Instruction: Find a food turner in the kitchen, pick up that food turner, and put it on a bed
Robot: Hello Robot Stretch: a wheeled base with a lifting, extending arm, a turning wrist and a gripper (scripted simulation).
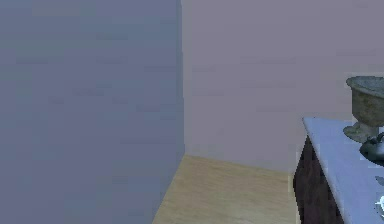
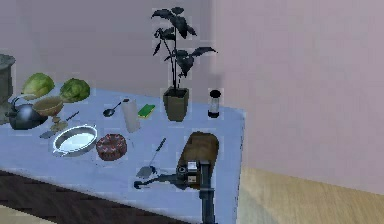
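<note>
Tabletop (image 2: 228,135) bears a slim dark utensil (image 2: 160,147) near the pincer (image 2: 150,180) (holding anything? cannot tell).

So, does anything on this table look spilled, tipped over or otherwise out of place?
Nothing stands out. On the table, the potted plant, the white roll and the dark shaker stand upright, the plate lies flat, and no spill shows.

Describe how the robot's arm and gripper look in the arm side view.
The arm is a dark bar with a square section. At its far end sit two small white squares with black marks. Left of them is the gripper: a dark body with two thin fingers.
</note>
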